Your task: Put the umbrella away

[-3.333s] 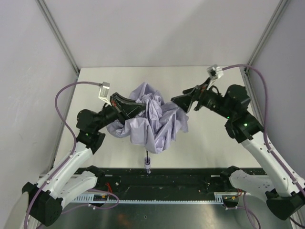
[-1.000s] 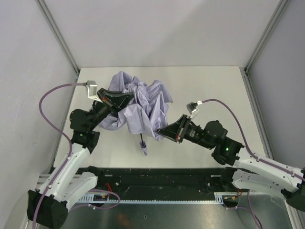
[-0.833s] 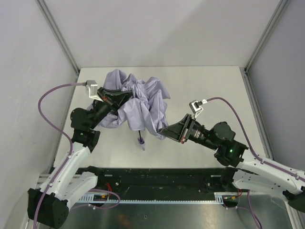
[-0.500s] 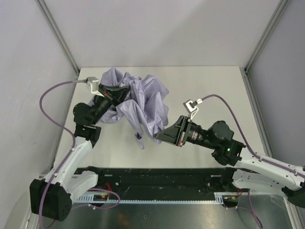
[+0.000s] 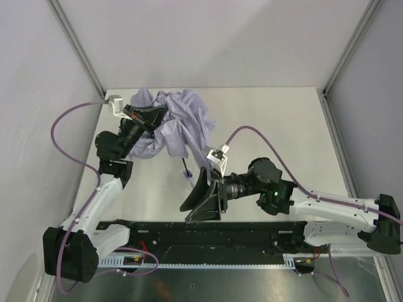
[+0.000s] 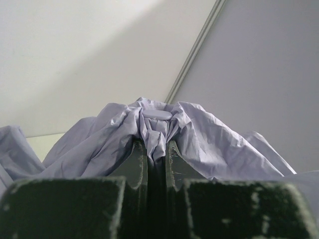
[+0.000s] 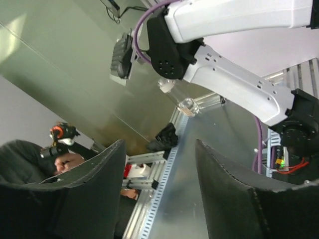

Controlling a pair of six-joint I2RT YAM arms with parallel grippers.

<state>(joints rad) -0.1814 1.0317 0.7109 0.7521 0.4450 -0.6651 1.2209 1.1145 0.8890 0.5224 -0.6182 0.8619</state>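
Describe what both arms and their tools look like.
The left arm and right arm match: white link shells, black joints. A lavender cable runs to a small silver bracket at each wrist. The left tool and right tool each have two black wedge-shaped fingers. A green light glows at the left arm's base.

Table: pale, matt top [image 5: 277,126], spanning the enclosure from side wall to side wall.
Back wall: plain white panel [image 5: 208,38], meeting the table's far edge.
Left wall: white panel [image 5: 31,113], lightly shaded.
Right wall: greyer panel [image 5: 378,82], darker than the back wall.
Corner posts: slim aluminium bars [image 5: 75,44], rising aslant from the table's two far corners.
Near edge: black rail [image 5: 252,234] along the table's front, with a white slotted cable duct [image 5: 208,265] just below.
Lower level: brushed metal sheet [image 5: 220,286], dully reflective.
Light: soft and even from above, brightest on the white panel [image 6: 75,50] in the left wrist view; faint shadows on the table.
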